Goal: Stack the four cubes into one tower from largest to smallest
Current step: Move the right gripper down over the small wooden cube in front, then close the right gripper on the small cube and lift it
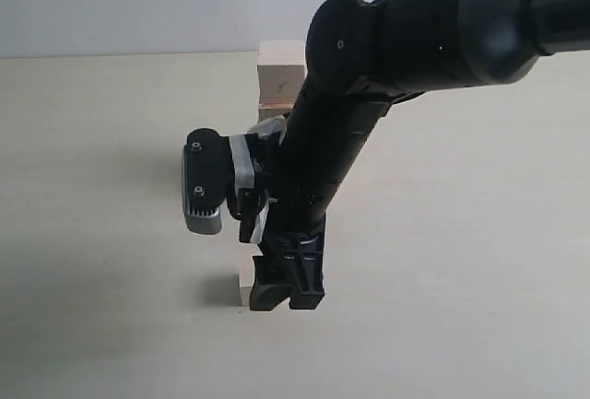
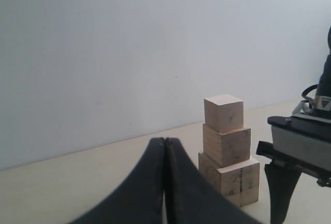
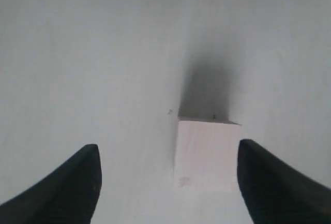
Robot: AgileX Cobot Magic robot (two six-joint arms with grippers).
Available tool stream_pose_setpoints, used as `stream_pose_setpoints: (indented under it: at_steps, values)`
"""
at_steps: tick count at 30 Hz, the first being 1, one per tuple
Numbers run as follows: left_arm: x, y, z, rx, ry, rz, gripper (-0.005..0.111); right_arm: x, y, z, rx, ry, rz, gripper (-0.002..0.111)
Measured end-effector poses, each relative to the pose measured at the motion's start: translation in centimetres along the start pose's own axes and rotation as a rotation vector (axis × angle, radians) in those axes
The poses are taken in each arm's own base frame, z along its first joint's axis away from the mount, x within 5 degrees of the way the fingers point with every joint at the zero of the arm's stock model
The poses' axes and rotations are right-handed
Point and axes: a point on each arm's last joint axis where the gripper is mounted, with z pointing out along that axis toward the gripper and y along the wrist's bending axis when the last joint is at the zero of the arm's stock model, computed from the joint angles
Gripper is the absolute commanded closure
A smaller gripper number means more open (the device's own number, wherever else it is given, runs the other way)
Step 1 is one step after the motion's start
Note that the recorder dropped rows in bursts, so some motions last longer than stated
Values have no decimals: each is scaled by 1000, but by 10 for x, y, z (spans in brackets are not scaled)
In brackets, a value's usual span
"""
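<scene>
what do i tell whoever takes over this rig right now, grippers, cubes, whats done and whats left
Left gripper: shut, empty, off to the side of the stack.
Right gripper: open, low over the last cube, which sits on the table between its jaws, not yet gripped.
Tower: three cubes stacked, largest at the base, smaller going up.
Done: three of four cubes placed.
Left: close on the last cube, lift it, set it on the top cube.
</scene>
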Motion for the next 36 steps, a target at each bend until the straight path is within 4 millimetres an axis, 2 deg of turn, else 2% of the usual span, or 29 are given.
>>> stream_pose_setpoints:
  at_steps: [5, 10, 13, 14, 16, 22, 24, 27, 30, 36]
  values:
    - [0, 0, 0, 1, 0, 0, 107, 6, -13, 22, 53, 17, -7, 38]
    - [0, 0, 0, 1, 0, -4, 107, 13, -16, 36, 40, 51, 48, 38]
    - [0, 0, 0, 1, 0, -8, 107, 14, -16, 37, 43, 54, 168, 50]
    - [0, 0, 0, 1, 0, -6, 107, 14, -16, 37, 44, 55, 195, 58]
    - [0, 0, 0, 1, 0, -6, 107, 14, -16, 38, 47, 58, 254, 65]
    - [0, 0, 0, 1, 0, -6, 107, 14, -6, 32, -68, 114, 373, 66]
    - [0, 0, 0, 1, 0, -6, 107, 11, 1, 21, -133, 147, 426, 66]
    - [0, 0, 0, 1, 0, -6, 107, -2, 5, -8, -165, 155, 520, 66]
    - [0, 0, -1, 0, -6, -4, 107, -23, 3, -49, -100, 86, 620, 66]
    - [5, 0, 0, 1, 9, -8, 107, -50, 3, -108, 15, -67, 690, 66]
